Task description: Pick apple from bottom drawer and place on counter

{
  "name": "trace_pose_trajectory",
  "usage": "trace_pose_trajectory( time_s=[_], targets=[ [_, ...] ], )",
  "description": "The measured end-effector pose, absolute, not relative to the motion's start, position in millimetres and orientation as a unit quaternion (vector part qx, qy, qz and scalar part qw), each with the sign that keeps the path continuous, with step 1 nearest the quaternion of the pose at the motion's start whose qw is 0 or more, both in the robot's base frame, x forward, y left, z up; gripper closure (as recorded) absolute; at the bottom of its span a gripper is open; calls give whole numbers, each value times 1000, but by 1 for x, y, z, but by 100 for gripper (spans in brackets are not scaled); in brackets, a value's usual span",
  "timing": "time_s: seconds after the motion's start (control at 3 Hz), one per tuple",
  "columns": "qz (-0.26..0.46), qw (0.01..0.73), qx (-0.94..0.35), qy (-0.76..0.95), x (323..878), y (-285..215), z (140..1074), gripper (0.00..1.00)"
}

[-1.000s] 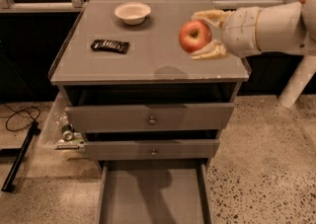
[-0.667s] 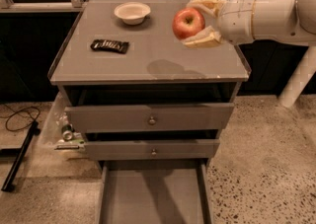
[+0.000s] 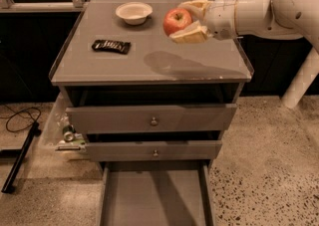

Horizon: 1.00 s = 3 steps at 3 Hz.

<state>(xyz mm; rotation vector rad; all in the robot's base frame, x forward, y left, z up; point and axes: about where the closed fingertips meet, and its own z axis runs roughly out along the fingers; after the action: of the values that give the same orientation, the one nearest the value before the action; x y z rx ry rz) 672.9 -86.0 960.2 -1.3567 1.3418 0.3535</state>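
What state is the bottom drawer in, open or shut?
Open: the bottom drawer is pulled out, its floor showing. The hand holds the apple above the counter.

The floor [image 3: 264,170] around me is pale speckled stone. A black cable [image 3: 17,115] loops at nine o'clock beside a black stand leg [image 3: 20,163], and a white post [image 3: 301,83] leans at three o'clock. At twelve o'clock a pale metal rail [image 3: 40,7] runs across a dark wall [image 3: 25,56]; the upper knobbed drawer [image 3: 114,119] and lower knobbed drawer [image 3: 119,150] sit mid-frame, with clutter [image 3: 67,138] on the floor at eight o'clock. In dim warm light, my gripper [image 3: 188,21] grips the apple [image 3: 175,21] above the counter [image 3: 199,60] at one o'clock.
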Motion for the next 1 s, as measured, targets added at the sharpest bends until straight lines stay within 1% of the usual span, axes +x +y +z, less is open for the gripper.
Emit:
trace_pose_trajectory(
  time_s=[0.67, 1.0],
  targets=[
    [164, 505, -532, 660, 729, -83, 902, 100],
    [159, 486, -519, 685, 744, -84, 883, 100]
  ],
)
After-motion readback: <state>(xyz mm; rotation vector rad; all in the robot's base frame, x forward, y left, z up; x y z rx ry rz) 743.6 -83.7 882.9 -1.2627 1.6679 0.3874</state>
